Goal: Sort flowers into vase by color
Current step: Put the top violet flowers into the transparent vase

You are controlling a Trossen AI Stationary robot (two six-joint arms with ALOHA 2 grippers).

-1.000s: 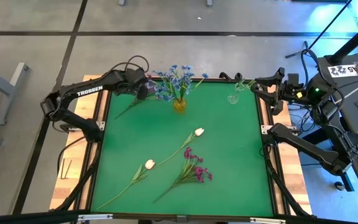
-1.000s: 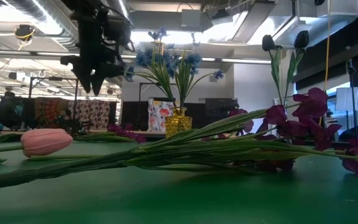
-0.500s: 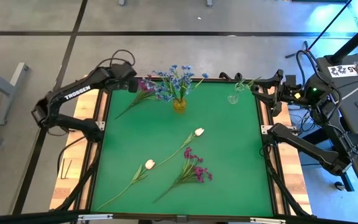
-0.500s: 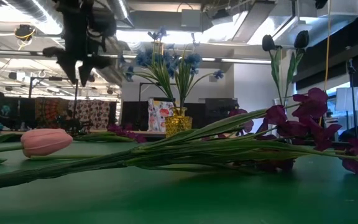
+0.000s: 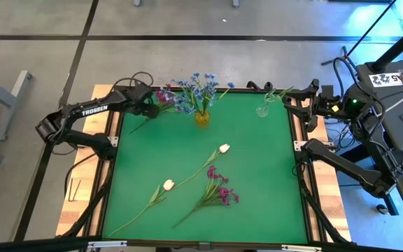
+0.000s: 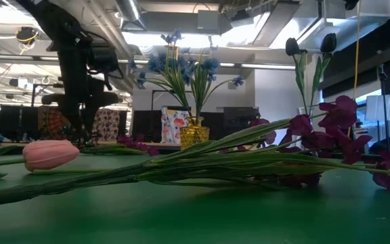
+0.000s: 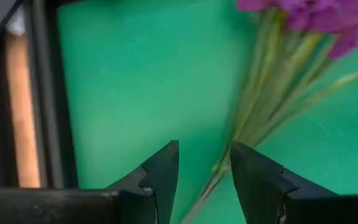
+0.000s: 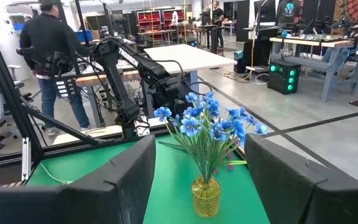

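Note:
My left gripper (image 5: pixel 145 110) is open and low over the table's far left corner. In the left wrist view its fingers (image 7: pixel 204 155) stand on either side of the green stems of a magenta flower (image 7: pixel 253 106), whose blossoms (image 5: pixel 163 96) lie on the mat toward the blue bunch. I cannot tell whether the fingers touch the stems. Blue flowers stand in a yellow vase (image 5: pixel 201 117). Two white tulips (image 5: pixel 224 148) (image 5: pixel 168 185) and another magenta flower (image 5: pixel 219 190) lie flat mid-table. My right gripper (image 5: pixel 290 100) waits open at the far right edge.
A clear glass vase (image 5: pixel 262 110) with green stems in it stands near the far right corner, next to my right gripper. The mat has a dark frame rim (image 5: pixel 110 140). In the low view the near magenta flower (image 6: pixel 344 129) and a tulip bud (image 6: pixel 49 154) lie close to the camera.
My left gripper has come down to the magenta flower's stems in the far left corner. No flower has moved.

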